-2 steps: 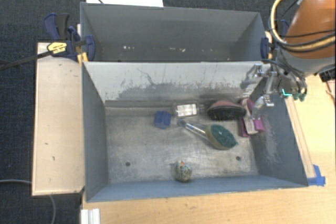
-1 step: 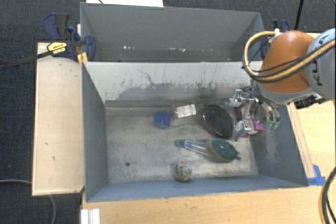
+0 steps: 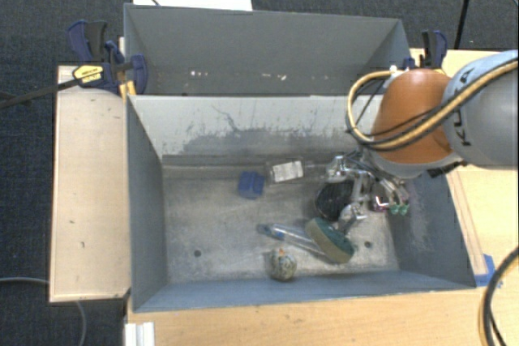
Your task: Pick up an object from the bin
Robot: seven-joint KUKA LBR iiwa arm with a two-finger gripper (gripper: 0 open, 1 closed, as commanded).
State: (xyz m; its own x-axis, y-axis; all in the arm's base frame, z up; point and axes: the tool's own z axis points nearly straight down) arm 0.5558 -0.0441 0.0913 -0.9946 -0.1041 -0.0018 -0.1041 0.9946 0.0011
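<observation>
- My jaws hang low at 3 o'clock on the floor of the bin (image 3: 211,235), close against a black lump (image 3: 329,202). I cannot tell whether they are open or closed, because the metal there reads as one tangle.
- That black lump is the thing nearest me, so I treat it as my pick. It looks rounded and dull, perhaps rubbery. I judge it light, with some give, and unlikely to break.
- I would take it from above, across its narrower middle. Its 9 o'clock side stands free, while its 3 o'clock side meets my own hardware.
- Just beside the lump, at its 6 o'clock, lies a greenish disc-shaped thing (image 3: 332,241). This meets a clear tube (image 3: 284,233) that runs off toward 9 o'clock. A careless squeeze could catch or shove either one.
- Well apart from me are a speckled ball (image 3: 282,264) at 6 o'clock on the floor, a small blue block (image 3: 250,185) at 10 o'clock, and a silvery wrapped piece (image 3: 285,171) at 12 o'clock.
- My orange cover (image 3: 409,117) and its cables hide part of the bin's 3 o'clock wall.
- The lump's far edge is lost behind my hardware, so I cannot say what it is, how deep it runs, or whether it already sits between my jaws.
</observation>
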